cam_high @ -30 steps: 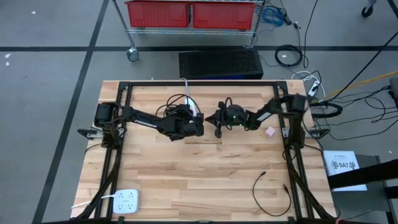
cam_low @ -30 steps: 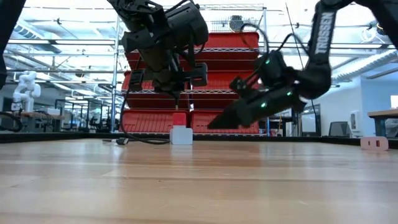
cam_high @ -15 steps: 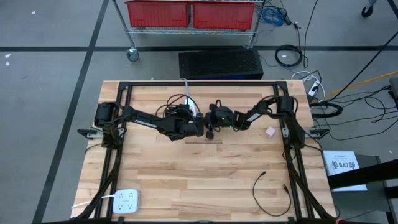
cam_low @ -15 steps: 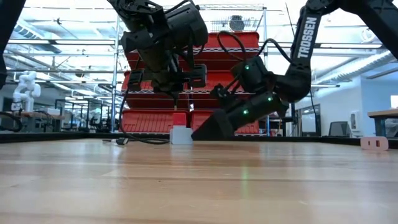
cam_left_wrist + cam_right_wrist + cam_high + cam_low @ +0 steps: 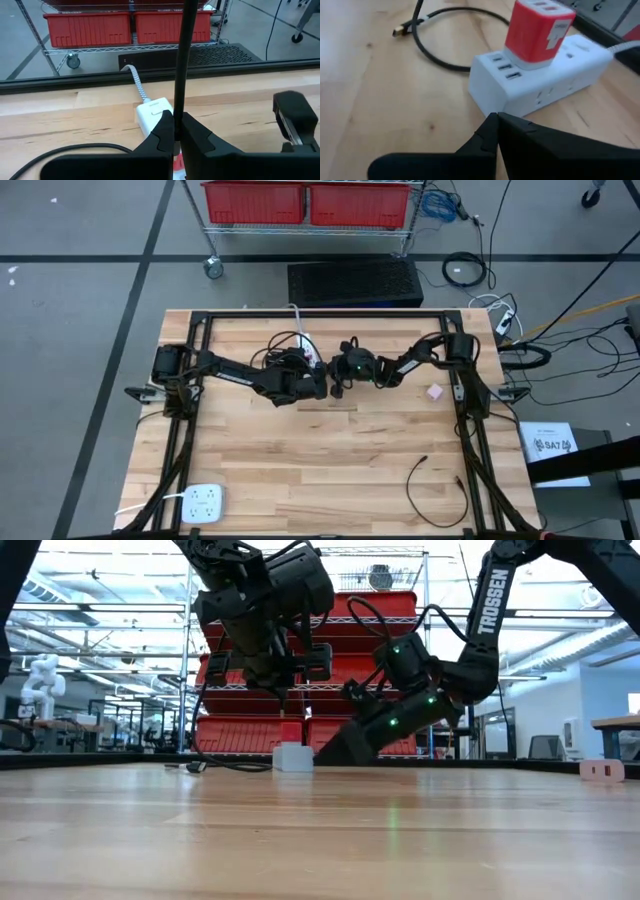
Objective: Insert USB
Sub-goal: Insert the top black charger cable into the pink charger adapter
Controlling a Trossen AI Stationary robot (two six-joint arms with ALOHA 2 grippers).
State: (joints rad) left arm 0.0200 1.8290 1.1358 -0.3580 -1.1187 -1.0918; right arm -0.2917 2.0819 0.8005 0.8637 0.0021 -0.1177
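The left gripper (image 5: 174, 131) is pinching the black cable (image 5: 182, 55), hovering just above the red charger (image 5: 538, 30) plugged into the white strip (image 5: 540, 87). The right gripper (image 5: 496, 120), pressed together and empty, is pointing at the strip's end beside its 3 ports.

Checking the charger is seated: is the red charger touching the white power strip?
Touching. The right wrist view shows the red charger sitting plugged into the top of the power strip, no gap.

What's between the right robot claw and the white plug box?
Nothing. The right wrist view shows the shut right gripper touching the white power strip, with nothing between.
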